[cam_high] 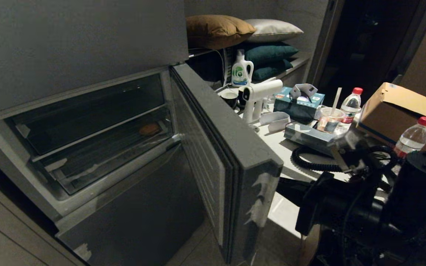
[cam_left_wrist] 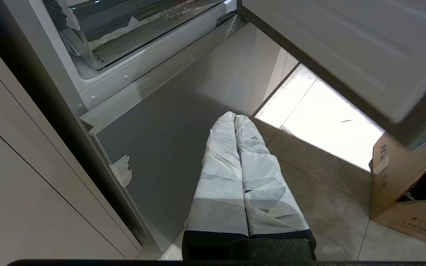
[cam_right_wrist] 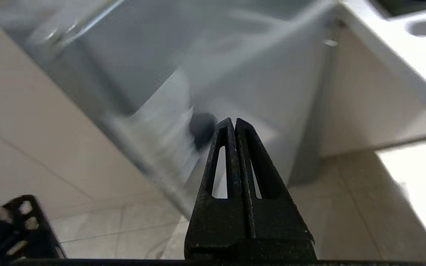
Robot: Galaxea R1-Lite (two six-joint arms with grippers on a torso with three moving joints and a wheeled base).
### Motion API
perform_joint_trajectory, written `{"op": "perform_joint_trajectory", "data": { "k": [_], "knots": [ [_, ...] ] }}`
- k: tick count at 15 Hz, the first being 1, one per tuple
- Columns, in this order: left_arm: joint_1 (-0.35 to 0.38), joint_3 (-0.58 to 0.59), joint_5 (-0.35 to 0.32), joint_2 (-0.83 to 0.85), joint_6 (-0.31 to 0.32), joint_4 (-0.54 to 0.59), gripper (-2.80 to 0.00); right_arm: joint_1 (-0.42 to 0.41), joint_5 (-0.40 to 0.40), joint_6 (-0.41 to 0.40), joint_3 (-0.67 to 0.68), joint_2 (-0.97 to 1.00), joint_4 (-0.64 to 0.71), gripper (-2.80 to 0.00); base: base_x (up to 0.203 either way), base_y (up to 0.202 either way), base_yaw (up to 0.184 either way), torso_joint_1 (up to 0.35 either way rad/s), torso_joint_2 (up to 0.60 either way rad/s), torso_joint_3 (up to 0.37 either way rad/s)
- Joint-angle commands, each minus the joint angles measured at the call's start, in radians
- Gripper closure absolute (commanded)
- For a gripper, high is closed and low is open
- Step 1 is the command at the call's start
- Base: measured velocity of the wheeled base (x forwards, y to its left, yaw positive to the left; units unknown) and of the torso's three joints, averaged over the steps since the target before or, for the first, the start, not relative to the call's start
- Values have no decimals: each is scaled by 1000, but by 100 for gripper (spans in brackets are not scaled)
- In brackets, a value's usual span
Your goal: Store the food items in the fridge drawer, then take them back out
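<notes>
Both grippers clenched on nothing, right gripper (cam_right_wrist: 231,121) short of the door (cam_high: 235,147), potato (cam_high: 149,129) far beyond, left gripper (cam_left_wrist: 235,117) idle.

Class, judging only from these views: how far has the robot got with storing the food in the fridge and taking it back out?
Done: the fridge door stands open, and a tan-brown potato lies in the clear fridge drawer. In hand: nothing; the left gripper and right gripper are both shut and empty, the right one beside the open fridge door. The pepper is not visible. Left: at least taking the potato out.
</notes>
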Motion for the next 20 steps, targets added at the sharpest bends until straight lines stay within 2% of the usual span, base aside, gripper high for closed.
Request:
{"op": "perform_joint_trajectory", "data": {
  "k": [1, 5, 7, 10, 13, 16, 18, 20],
  "knots": [
    [0, 0, 0, 2, -1, 1, 0, 67, -8, 1, -80, 132, -34, 0, 0, 0, 0, 0, 0, 0],
    [0, 0, 0, 2, -1, 1, 0, 154, -12, 7, -270, 365, -218, 0, 0, 0, 0, 0, 0, 0],
    [0, 0, 0, 2, -1, 1, 0, 189, -1, 22, -346, 410, -274, 0, 0, 0, 0, 0, 0, 0],
    [0, 0, 0, 2, -1, 1, 0, 211, 115, 57, -474, 476, -270, 0, 0, 0, 0, 0, 0, 0],
    [1, 0, 0, 2, 0, 1, 0, 218, 156, 64, -643, 584, -217, 0, 0, 0, 0, 0, 0, 0],
    [0, 0, 0, 2, -1, 1, 0, 219, 239, 89, -805, 729, -175, 0, 0, 0, 0, 0, 0, 0],
    [0, 0, 0, 2, 0, 1, 0, 220, 256, 121, -870, 781, -170, 0, 0, 0, 0, 0, 0, 0],
    [0, 0, 0, 2, 0, 1, 0, 217, 255, 125, -878, 772, -168, 0, 0, 0, 0, 0, 0, 0]
  ]
}}
